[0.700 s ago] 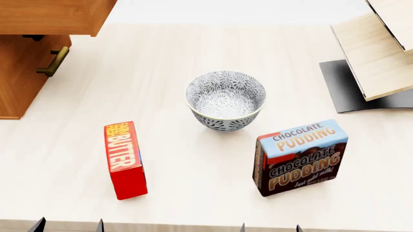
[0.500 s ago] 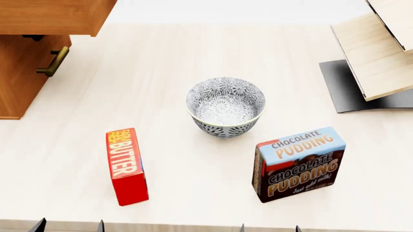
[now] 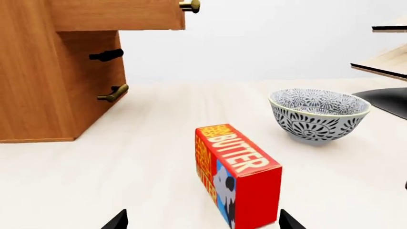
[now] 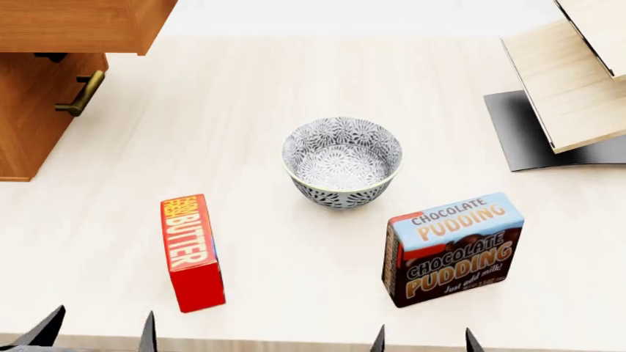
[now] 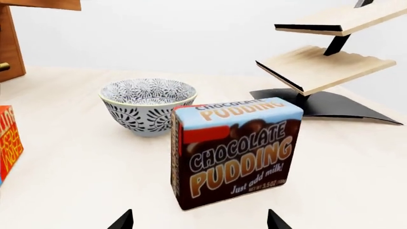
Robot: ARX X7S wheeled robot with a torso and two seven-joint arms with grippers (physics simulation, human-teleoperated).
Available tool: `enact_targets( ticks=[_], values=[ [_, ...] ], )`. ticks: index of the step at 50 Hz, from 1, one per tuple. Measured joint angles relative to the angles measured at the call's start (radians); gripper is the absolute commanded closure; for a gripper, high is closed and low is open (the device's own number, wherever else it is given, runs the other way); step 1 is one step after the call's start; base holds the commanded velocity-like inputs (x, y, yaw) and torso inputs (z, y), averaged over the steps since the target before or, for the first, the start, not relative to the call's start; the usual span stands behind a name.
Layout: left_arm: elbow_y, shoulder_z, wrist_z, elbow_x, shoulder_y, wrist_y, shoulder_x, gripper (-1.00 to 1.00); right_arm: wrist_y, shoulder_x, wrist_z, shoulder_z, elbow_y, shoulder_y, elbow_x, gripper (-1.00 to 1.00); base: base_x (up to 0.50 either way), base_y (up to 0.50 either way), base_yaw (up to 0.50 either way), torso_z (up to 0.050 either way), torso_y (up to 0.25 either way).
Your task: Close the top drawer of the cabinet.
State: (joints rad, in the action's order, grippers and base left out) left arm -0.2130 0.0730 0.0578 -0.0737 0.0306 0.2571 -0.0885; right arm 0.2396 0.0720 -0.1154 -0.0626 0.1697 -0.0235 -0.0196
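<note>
The orange-brown cabinet (image 4: 29,125) stands at the table's far left. Its top drawer (image 4: 78,26) is pulled out and overhangs the table; in the left wrist view (image 3: 117,14) one brass handle end (image 3: 189,5) shows. The lower drawer's brass handle (image 4: 82,93) sits below. My left gripper (image 4: 98,334) is open and empty at the near edge, in front of the butter box, far from the cabinet; its fingertips (image 3: 117,220) stand wide apart. My right gripper (image 4: 423,341) is open and empty near the pudding box; its fingertips (image 5: 123,220) are also spread.
A red butter box (image 4: 192,251) lies front left. A patterned bowl (image 4: 342,161) stands mid-table. A chocolate pudding box (image 4: 453,248) stands front right. Pale slanted wood panels (image 4: 572,81) on a dark base (image 4: 528,132) are at far right.
Both grippers' fingertips have risen a little into the head view's bottom edge. Earlier the bowl and both boxes shifted slightly down in the view; the cabinet looks the same.
</note>
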Motion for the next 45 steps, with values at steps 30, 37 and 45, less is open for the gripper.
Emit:
enact_targets(
  ticks=[30, 37, 45],
  values=[
    [-0.652, -0.255, 0.053, -0.396, 0.322, 1.072, -0.027, -1.0, 0.881, 0.095, 0.002, 0.022, 0.667, -0.261, -0.073, -1.0, 0.0, 0.0, 0.0, 0.0, 0.0],
    [-0.679, -0.284, 0.061, -0.431, 0.354, 1.132, -0.023, -1.0, 0.877, 0.112, 0.0, 0.019, 0.688, -0.262, -0.07, -1.0, 0.0, 0.21, 0.0, 0.0, 0.0],
    [-0.684, -0.297, 0.072, -0.442, 0.361, 1.143, -0.028, -1.0, 0.852, 0.116, 0.001, 0.019, 0.692, -0.253, -0.077, -1.0, 0.0, 0.5, 0.0, 0.0, 0.0]
  ],
)
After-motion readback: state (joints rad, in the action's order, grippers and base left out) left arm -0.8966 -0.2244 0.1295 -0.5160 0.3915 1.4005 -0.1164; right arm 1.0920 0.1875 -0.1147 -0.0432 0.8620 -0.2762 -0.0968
